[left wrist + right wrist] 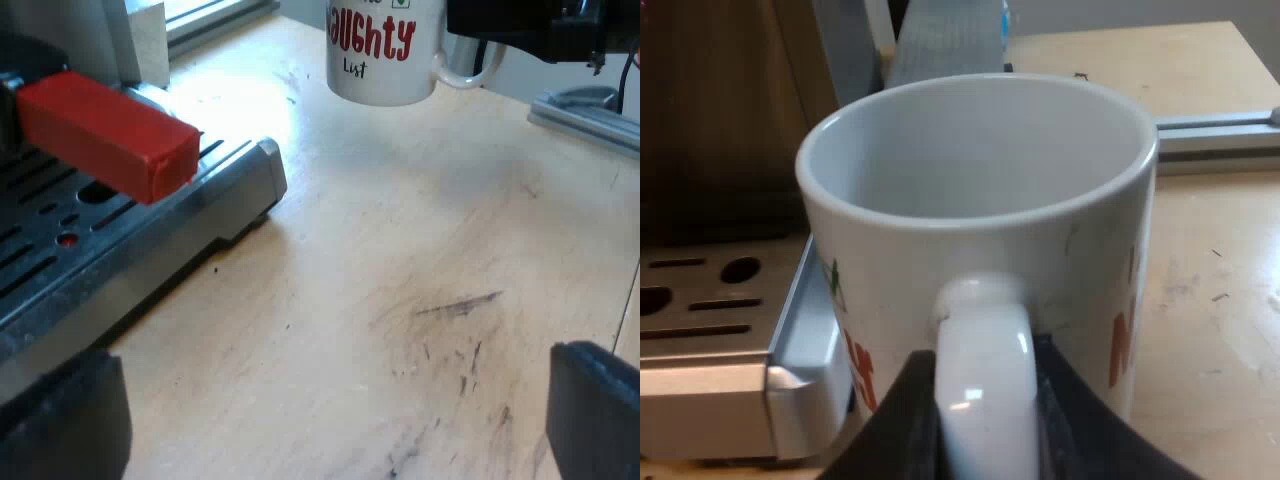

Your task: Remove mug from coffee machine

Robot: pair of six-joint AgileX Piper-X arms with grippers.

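The right gripper (985, 425) is clamping the white ceramic mug (980, 240) by its handle (985, 340), just beside the drip tray (720, 330). Glazed, rigid, breakable: the handle is looking the surest hold. The left gripper (328, 415) is gaping wide over the table (400, 250).

The red end of the handle (105, 130) was a square-cut block, bright, with blunt corners and a flat face. The table (400, 230) was pale bare wood, worn, with one dark smear (460, 304) on it and a scatter of finer black scratches (470, 365) just beside that. A grey metal rail (585, 112) lay flat on the wood near its edge, running straight, and a second pale grey strip (215, 22) ran along the table where the light fell brightest on the wood
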